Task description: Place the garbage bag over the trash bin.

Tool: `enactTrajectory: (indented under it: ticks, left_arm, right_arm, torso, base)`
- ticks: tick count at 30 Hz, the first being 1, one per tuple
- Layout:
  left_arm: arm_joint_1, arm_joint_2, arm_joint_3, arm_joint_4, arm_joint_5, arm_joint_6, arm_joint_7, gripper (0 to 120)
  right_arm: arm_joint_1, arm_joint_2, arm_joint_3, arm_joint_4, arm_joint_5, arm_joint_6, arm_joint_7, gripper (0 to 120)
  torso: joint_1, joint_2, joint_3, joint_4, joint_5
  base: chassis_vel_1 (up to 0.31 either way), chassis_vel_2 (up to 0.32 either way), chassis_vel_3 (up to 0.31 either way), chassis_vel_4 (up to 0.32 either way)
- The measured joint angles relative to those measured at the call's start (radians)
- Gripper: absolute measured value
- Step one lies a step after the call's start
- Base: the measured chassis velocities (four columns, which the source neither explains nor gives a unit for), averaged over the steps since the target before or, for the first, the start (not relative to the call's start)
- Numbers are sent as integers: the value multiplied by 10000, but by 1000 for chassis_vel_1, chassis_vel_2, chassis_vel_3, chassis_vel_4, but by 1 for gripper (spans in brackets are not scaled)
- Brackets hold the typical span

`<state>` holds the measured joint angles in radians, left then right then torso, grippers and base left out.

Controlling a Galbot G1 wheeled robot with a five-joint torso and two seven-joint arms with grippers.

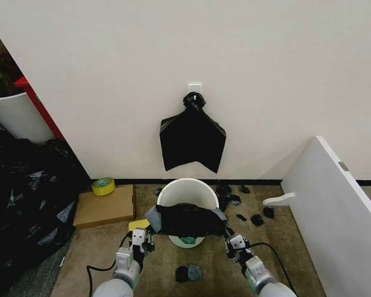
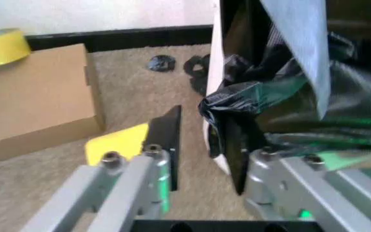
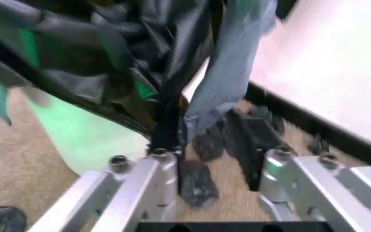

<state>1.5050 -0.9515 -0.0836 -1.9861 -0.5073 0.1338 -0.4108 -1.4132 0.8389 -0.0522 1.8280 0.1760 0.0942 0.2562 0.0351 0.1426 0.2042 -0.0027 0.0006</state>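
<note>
Nearest the robot, the left gripper (image 1: pixel 140 238) sits low at the near-left of the trash bin (image 1: pixel 187 193). In its wrist view its fingers (image 2: pixel 170 140) stand spread, with the crumpled edge of the garbage bag (image 1: pixel 187 219) lying between them, though whether a pad touches the film is hard to tell. The right gripper (image 1: pixel 233 241) mirrors it at the near-right, its fingers (image 3: pixel 167 135) likewise apart beside a hanging fold of the bag (image 3: pixel 140 53). The bag is stretched as a black band across the near half of the bin's mouth, over the near rim, while the far rim is bare white. It looks like the fitting step is half done; the next move likely calls for working the film round the far side. Farther off, a flat black bundle (image 1: pixel 192 137) hangs on the wall, a cardboard box (image 1: pixel 105 206) with a tape roll (image 1: pixel 103 185) lies left
</note>
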Motion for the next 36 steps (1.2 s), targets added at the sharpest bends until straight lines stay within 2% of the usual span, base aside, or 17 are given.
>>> enactTrajectory:
  ticks: [4,11,12,15,16,18,20,22,24,26,27,28,29,30,32,34,36]
  left_arm:
    - [613,374,-231,-507,58,205,-299,41]
    - [2100,1054,-484,-1441,436,322,-1057,71]
    - [2100,1054,-484,-1441,436,322,-1057,71]
    - [2541,1170,-548,-1695,542,282,-1382,84]
    - [2612,1187,-564,-1744,554,243,-1424,86]
    - [2892,1214,-625,-2020,673,-29,-1496,95]
    - [3023,1208,-652,-2223,786,-217,-1497,98]
    - [3202,1129,-687,-2733,1022,-757,-1322,100]
    - [3207,980,-726,-3010,1237,-1651,-805,100]
    - [2875,807,-756,-2943,1357,-2755,-31,100]
    - [2544,690,-751,-2818,1357,-3186,356,100]
    - [2544,690,-751,-2818,1357,-3186,356,100]
    - [2331,508,-757,-2729,1376,-3510,615,100]
    - [2233,297,-777,-2690,1388,-3678,756,100]
    - [2160,-275,-884,-2719,1371,-3787,873,100]
    - [2153,-1068,-1126,-2767,1413,-3886,950,100]
    - [2154,-1361,-1208,-2784,1456,-3931,972,100]
  right_arm:
    - [-146,-418,103,-124,-359,990,-487,38]
    - [-325,-1063,826,-1052,-1012,3877,-2672,68]
    - [-325,-1063,826,-1052,-1012,3877,-2672,68]
    - [-328,-1124,1077,-1226,-1101,4444,-3081,82]
    - [-334,-1130,1111,-1223,-1101,4516,-3111,82]
    - [-363,-1148,1369,-906,-902,4776,-3239,94]
    - [-357,-1137,1558,-553,-615,4806,-3340,97]
    - [-266,-1080,2045,401,617,4328,-3928,100]
    - [-1,-1033,2308,1205,1998,3221,-4195,100]
    - [278,-936,2494,1758,2903,2062,-3870,100]
    - [376,-851,2603,1940,3175,1533,-3596,100]
    - [376,-851,2603,1940,3175,1533,-3596,100]
    - [633,-754,2553,1963,3431,861,-3283,100]
    - [1035,-662,2395,1835,3596,157,-3115,100]
    - [2013,-498,2060,1392,3819,-1278,-3146,100]
    - [3274,-273,1688,579,3897,-2686,-3921,100]
    - [3601,-193,1603,270,3859,-2982,-4326,100]
  torso:
    - [0,0,0,1,-2]
    - [0,0,-1,1,0]
    - [0,0,-1,1,0]
    - [0,0,-1,1,0]
    - [0,0,-1,1,0]
    - [0,0,0,-2,1]
    - [0,0,-1,-1,0]
    - [0,0,-1,3,0]
    - [0,1,-1,2,-3]
    - [0,0,0,11,2]
    - [0,0,-1,1,0]
    - [0,0,-1,1,0]
    - [0,0,-1,-13,-12]
    - [0,0,0,-14,-8]
    - [0,0,0,1,11]
    - [1,0,1,7,-6]
    - [0,0,0,9,-2]
  base:
    - [0,0,0,0]
    - [0,0,0,0]
    - [0,0,0,0]
    - [0,0,0,0]
    - [0,0,0,0]
    - [0,0,0,0]
    - [0,0,0,0]
    - [0,0,0,0]
    - [0,0,0,0]
    - [0,0,0,0]
    - [0,0,0,0]
    - [0,0,0,0]
    - [0,0,0,0]
    - [0,0,0,0]
    - [0,0,0,0]
    - [0,0,0,0]
    - [0,0,0,0]
